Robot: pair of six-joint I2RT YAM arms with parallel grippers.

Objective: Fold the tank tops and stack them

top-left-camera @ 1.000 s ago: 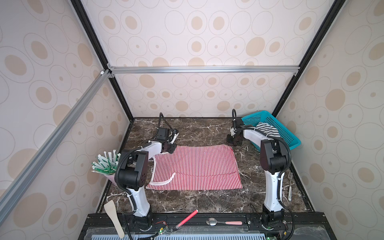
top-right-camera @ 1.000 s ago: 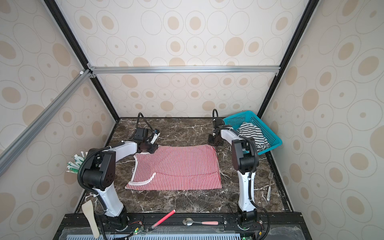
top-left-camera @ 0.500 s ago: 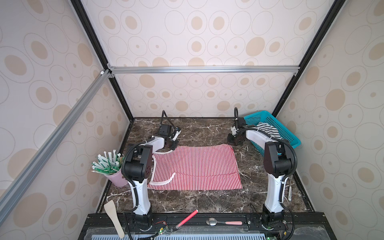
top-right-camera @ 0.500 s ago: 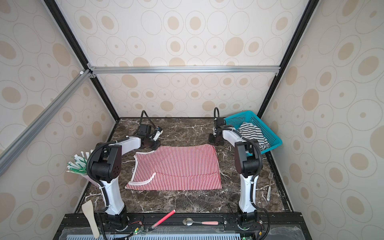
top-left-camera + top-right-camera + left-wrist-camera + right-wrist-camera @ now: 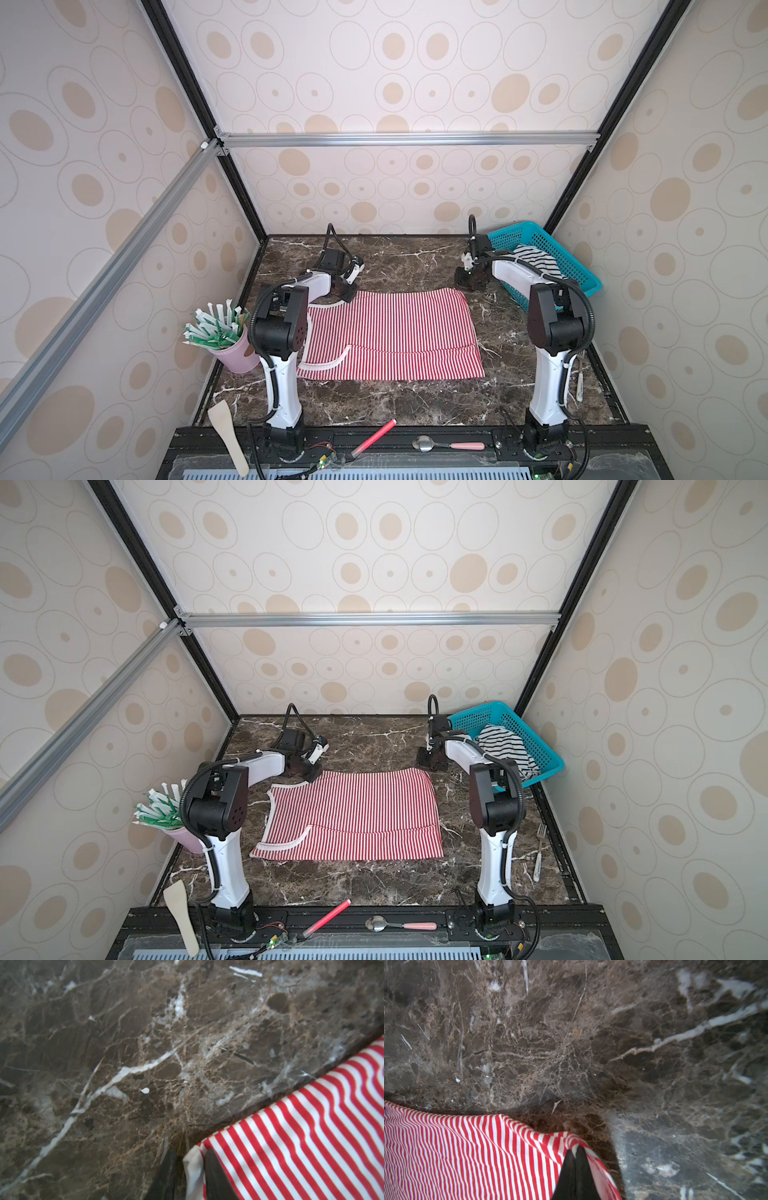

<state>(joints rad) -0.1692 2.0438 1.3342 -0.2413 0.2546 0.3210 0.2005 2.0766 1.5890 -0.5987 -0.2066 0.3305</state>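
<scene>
Where the table [image 5: 399,257] shows bare, it is glossy dark brown marble pattern with pale veins. On its middle lies the red-and-white top [image 5: 390,332], a soft knit with thin stripes. It is spread flat in a rough rectangle, with white ribbed trim curving round the armhole and neck at the left in both top views. A straight crease line crosses it near the front edge. At its far left corner sits the left gripper [image 5: 347,293], and the wrist view shows its two dark fingers [image 5: 216,1174] still apart, with the bunched white trim between them. At the far right corner sits the right gripper [image 5: 469,284], its black tapered fingers [image 5: 566,1167] pressed together with a puckered corner of the striped cloth pinched between them. The black-and-white top [image 5: 538,262] has wider stripes and lies crumpled in the basket [image 5: 509,237], which is rectangular teal plastic mesh in the far right corner. The cup [image 5: 239,353] is pink and round, holds green-and-white wrapped sticks, and stands at the left edge. The spatula [image 5: 228,436] is pale wood with a flat blade, at the front left. The spoon [image 5: 449,445] has a metal bowl and a pink handle and lies on the front rail. The fork [image 5: 538,854] is metal and lies along the right edge.
</scene>
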